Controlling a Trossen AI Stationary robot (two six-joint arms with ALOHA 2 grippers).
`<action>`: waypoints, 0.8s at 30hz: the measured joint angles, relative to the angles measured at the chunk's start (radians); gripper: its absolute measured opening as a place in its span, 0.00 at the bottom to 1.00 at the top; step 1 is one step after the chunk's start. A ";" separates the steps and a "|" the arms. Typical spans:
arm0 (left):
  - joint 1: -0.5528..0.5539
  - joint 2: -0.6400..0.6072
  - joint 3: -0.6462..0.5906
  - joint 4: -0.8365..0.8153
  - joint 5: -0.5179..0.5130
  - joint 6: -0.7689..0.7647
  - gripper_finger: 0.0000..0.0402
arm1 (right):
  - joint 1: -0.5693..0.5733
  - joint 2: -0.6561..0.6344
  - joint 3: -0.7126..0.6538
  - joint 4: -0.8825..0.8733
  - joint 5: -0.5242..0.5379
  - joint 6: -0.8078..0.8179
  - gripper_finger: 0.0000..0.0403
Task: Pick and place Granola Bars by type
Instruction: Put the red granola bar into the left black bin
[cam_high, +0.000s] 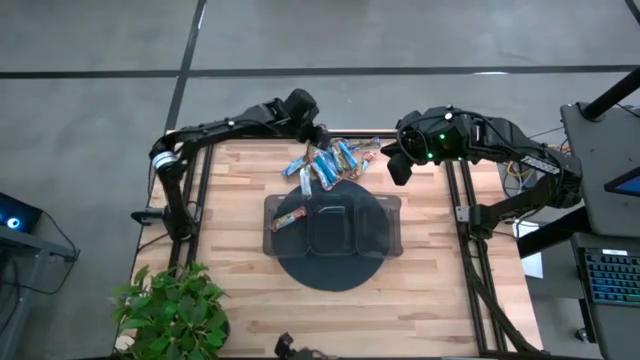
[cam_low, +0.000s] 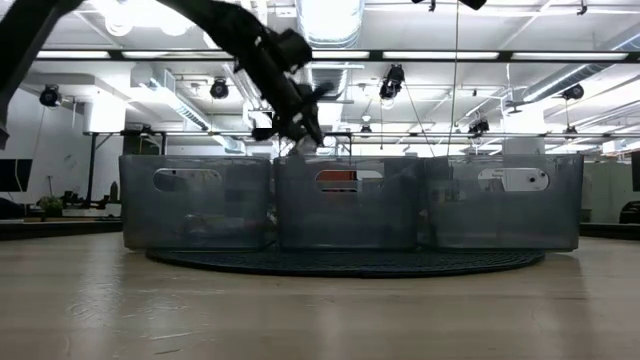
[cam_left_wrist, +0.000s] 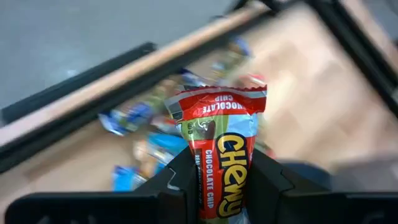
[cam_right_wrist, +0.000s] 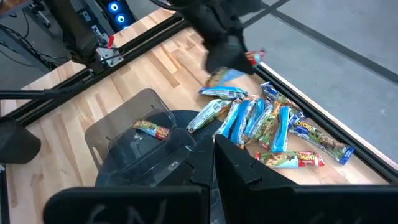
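Red-wrapped granola bar (cam_left_wrist: 219, 155) clamped upright in left pincer (cam_left_wrist: 217, 180), raised above the bar pile (cam_high: 335, 160) at the wooden counter's (cam_high: 240, 180) far edge. One red bar (cam_high: 288, 219) lies in tray's (cam_high: 390, 230) left compartment. Right pincer (cam_right_wrist: 211, 155) pressed together, empty, hovering beside the pile.

One shiny red foil bar with yellow letters (cam_left_wrist: 221, 155) stands up on its end, pinched between two dark fingers above the table. A bunch of shiny blue foil bars (cam_right_wrist: 261, 121) lies in a loose heap by the far edge. Another red bar (cam_right_wrist: 152, 130) lies flat inside the tray's left compartment.
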 joint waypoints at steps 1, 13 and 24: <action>-0.007 -0.021 -0.002 -0.012 0.021 0.007 0.20 | 0.000 0.000 0.000 0.000 0.000 0.000 0.02; -0.152 -0.210 -0.048 -0.238 0.054 0.034 0.20 | 0.000 0.000 0.000 0.001 0.000 -0.008 0.02; -0.326 -0.258 -0.263 -0.283 0.055 -0.089 0.20 | 0.000 0.000 0.000 0.006 -0.001 -0.016 0.02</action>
